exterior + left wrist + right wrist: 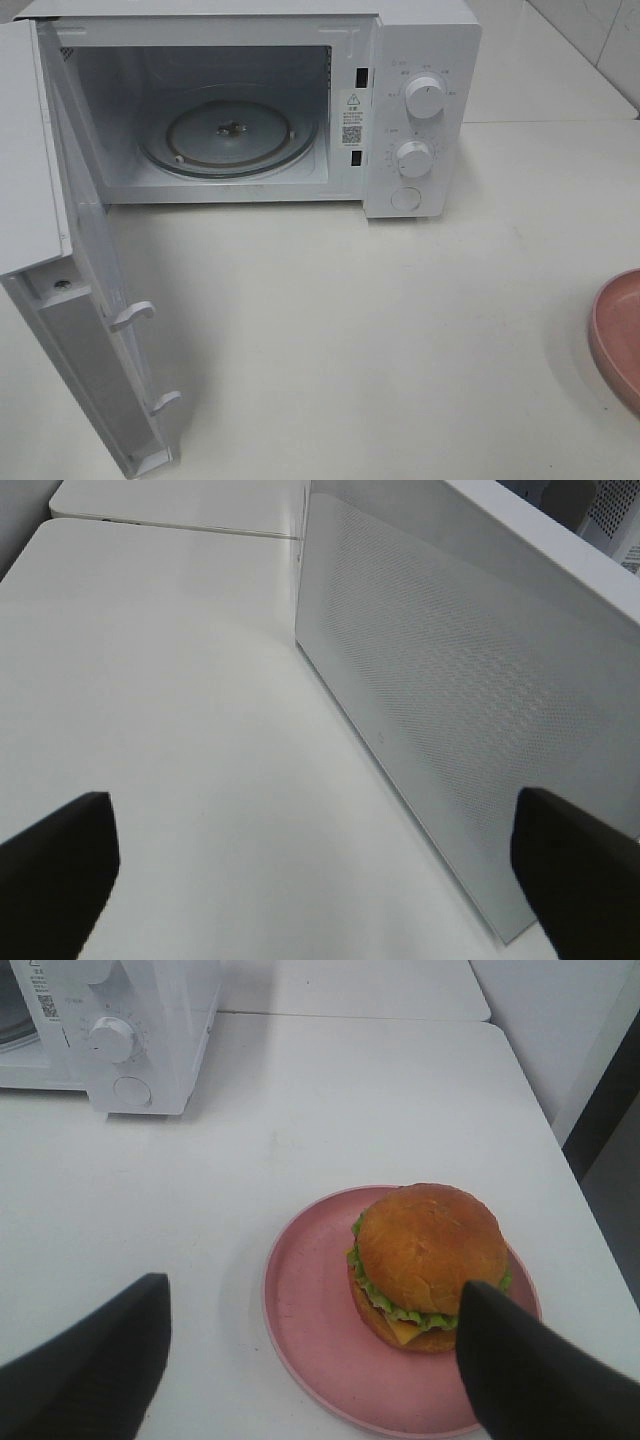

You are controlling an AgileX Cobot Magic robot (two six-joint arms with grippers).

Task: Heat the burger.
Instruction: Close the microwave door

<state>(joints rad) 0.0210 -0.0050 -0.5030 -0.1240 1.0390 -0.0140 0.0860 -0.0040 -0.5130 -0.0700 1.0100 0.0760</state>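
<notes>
The burger [428, 1262], with a golden-brown bun, green lettuce frill and yellow cheese, sits on a round pink plate [310, 1310] in the right wrist view. My right gripper [310, 1370] hovers open above the plate, its dark fingers [525, 1375] spread wide with the burger near one of them and nothing held. In the high view only the plate's edge [618, 335] shows at the far right; the burger is out of that view. My left gripper [320, 865] is open over bare table beside the microwave door [450, 710].
A white microwave [425, 110] stands at the back with its door [85, 330] swung fully open to the left, showing the glass turntable [228, 135] inside. Two knobs [424, 98] and a button sit on its right panel.
</notes>
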